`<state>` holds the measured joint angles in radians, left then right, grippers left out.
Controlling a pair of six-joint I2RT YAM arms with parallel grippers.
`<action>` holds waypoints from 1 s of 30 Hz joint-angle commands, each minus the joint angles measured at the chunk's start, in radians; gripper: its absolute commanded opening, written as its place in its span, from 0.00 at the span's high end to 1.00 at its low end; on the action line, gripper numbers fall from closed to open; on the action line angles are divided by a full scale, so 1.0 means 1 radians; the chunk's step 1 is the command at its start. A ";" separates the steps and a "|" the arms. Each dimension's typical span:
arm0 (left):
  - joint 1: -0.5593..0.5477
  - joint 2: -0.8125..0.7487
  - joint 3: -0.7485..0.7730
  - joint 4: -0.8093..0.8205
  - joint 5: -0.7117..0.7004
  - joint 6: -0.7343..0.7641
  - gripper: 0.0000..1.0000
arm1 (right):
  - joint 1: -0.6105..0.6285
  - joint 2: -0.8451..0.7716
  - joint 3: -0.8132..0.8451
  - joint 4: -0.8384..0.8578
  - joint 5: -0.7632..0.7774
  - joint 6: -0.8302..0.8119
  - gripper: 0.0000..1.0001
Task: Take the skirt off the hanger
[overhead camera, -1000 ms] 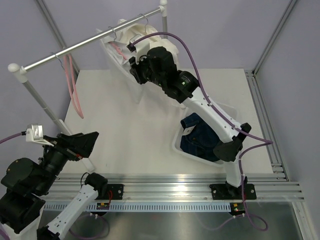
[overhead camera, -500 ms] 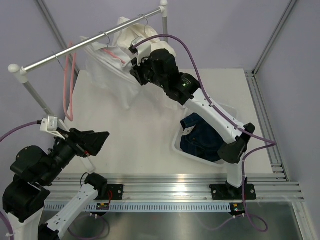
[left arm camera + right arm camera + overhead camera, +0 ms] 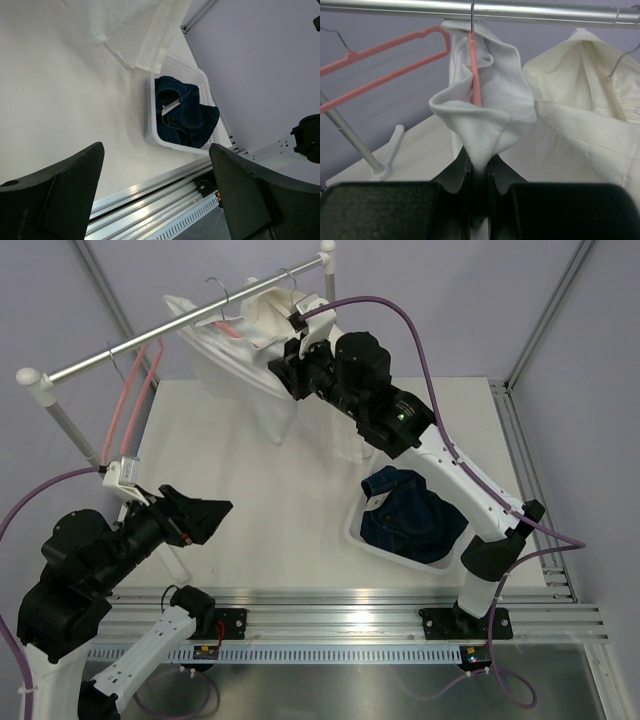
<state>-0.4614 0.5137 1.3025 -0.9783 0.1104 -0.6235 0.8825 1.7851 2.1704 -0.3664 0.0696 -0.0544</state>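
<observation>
We clamp right fingers on the skirt; left fingers apart, empty.
Skirt hangs on pink hanger at the rail; a straight tug may unhook the hanger too.

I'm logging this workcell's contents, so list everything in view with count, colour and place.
Rail: one, silver, across the back.
Skirt: one, white, hanging on the rail.
Pink hangers: two; one empty on the rail, one inside the skirt.
Cream garment: one, hanging beside the skirt.
Basket: one, white, table's right side.
Denim garment: one, dark blue, in the basket.
Table: one, white.
Left gripper: one, black, open above the table.
Right gripper: one, black, shut on the skirt.
</observation>
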 commanded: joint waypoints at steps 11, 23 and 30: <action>0.000 0.156 0.144 0.153 0.150 0.047 0.16 | 0.018 -0.292 -0.300 0.052 -0.031 0.155 1.00; -0.005 0.368 0.176 0.250 0.138 0.031 0.29 | 0.033 -0.558 -0.578 -0.196 -0.232 0.381 1.00; -0.048 0.387 0.144 0.276 0.068 0.070 0.35 | 0.033 -0.584 -0.635 -0.207 -0.326 0.438 1.00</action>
<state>-0.4934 0.9024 1.4391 -0.7734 0.2066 -0.5903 0.9100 1.2255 1.5543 -0.6296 -0.1764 0.3248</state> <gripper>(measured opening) 0.655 0.144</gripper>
